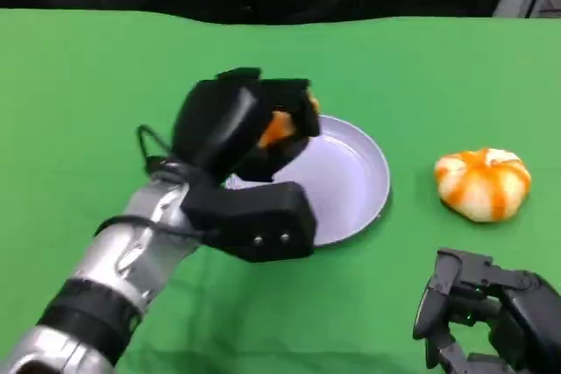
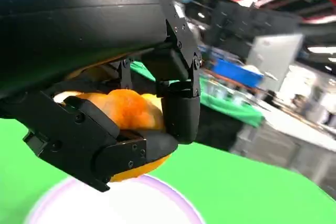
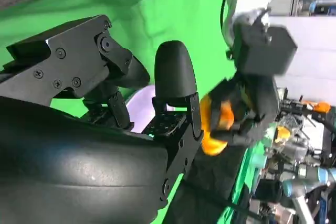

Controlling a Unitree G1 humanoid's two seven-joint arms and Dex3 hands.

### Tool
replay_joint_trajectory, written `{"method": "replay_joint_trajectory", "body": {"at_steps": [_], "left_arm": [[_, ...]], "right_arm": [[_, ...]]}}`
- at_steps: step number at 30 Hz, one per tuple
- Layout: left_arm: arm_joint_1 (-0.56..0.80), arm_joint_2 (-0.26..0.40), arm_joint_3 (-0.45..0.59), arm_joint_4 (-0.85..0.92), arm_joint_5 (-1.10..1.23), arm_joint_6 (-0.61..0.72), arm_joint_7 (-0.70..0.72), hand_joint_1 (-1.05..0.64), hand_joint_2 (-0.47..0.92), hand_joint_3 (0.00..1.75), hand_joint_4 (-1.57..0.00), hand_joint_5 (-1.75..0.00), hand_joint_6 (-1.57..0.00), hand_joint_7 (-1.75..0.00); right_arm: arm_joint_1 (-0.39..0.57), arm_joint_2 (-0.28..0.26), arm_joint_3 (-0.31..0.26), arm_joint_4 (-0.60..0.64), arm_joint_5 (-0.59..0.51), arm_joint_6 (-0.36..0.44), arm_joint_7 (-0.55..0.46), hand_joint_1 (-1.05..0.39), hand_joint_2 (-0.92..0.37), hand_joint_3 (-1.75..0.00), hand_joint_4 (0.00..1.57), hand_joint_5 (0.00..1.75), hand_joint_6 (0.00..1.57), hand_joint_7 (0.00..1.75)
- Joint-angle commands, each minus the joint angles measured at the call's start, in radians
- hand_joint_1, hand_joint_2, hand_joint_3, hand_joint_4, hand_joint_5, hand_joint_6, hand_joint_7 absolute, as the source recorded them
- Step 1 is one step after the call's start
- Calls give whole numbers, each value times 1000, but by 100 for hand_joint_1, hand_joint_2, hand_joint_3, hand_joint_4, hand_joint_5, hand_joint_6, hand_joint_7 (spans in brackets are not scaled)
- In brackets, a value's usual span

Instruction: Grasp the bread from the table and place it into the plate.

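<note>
Green cloth covers the whole surface (image 1: 79, 111) in front of us, running back to a dark backdrop; our left wrist view catches a cluttered workshop beyond, with ceiling lights and blue bins. On that cloth sits the pale lilac plate (image 1: 359, 172), and well to its right lies a second orange-striped bun (image 1: 483, 183), untouched. Our left hand (image 1: 250, 129) hovers over the plate's near-left rim with its fingers wrapped round the bread (image 2: 126, 114), which is clamped between them and off the plate. Our right hand (image 1: 491, 313) hovers at the near right edge, fingers loosely curled around nothing as far as we can tell.

The risk we see is in the release. The bread hangs over the rim rather than the plate's middle, so letting go here could drop it on the edge and send it rolling onto the cloth. A soft bun may also cling to one finger and fall askew.
</note>
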Motion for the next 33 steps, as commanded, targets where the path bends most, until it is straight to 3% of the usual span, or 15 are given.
{"method": "replay_joint_trajectory", "body": {"at_steps": [1,7,13,17,19,20,21,22,23,25,28,33], "left_arm": [[-68,-22,-29,104,17,-6,-2,-9,69,75,-76,-173,-85,-131],[-140,-64,-44,259,-7,-47,-8,-12,78,61,-73,-170,-79,-130],[-159,-96,-41,370,-20,-90,23,-9,83,55,-77,-142,-92,-94],[-157,-112,-35,429,-42,-125,18,-8,91,44,-68,-148,-89,-96],[-166,-102,-50,434,-39,-110,-46,-11,92,42,-58,-145,-85,-87],[-173,-88,-68,426,-27,-97,-95,-28,92,43,-40,-109,-68,-61],[-178,-74,-82,416,-20,-85,-150,-49,92,48,-30,-54,-56,-27],[-180,-63,-91,405,-17,-76,-194,-61,92,51,-20,-29,-47,-14],[-179,-57,-95,394,-17,-71,-221,-69,92,53,-11,-15,-40,-7],[-173,-48,-106,369,-8,-49,-250,-79,92,56,-2,-3,-31,-1],[-162,-33,-125,320,11,-10,-292,-99,92,75,0,0,-6,0],[-144,-14,-124,256,10,25,-342,-105,92,85,0,0,0,0]], "right_arm": [[7,7,9,-20,5,-9,-12,-4,-65,-102,76,175,72,153],[16,8,25,-48,-4,8,-22,-3,-65,-102,75,175,70,153],[24,12,35,-59,10,4,-21,-1,-66,-101,74,175,70,153],[28,10,39,-65,10,7,-21,-3,-65,-101,74,175,70,152],[29,9,41,-67,3,6,-23,-4,-65,-100,74,175,70,152],[29,9,42,-67,-1,3,-25,-4,-65,-100,74,175,70,152],[30,9,43,-68,-2,2,-26,-4,-65,-100,75,175,70,152],[31,9,43,-68,-3,2,-25,-4,-65,-100,75,175,70,152],[31,8,43,-68,-3,3,-25,-4,-65,-100,75,175,70,151],[31,8,43,-69,2,5,-23,-4,-65,-100,74,175,70,151],[30,7,42,-70,9,9,-19,-4,-66,-100,73,175,70,151],[26,10,43,-58,10,-3,-18,-4,-66,-99,73,175,70,150]]}}
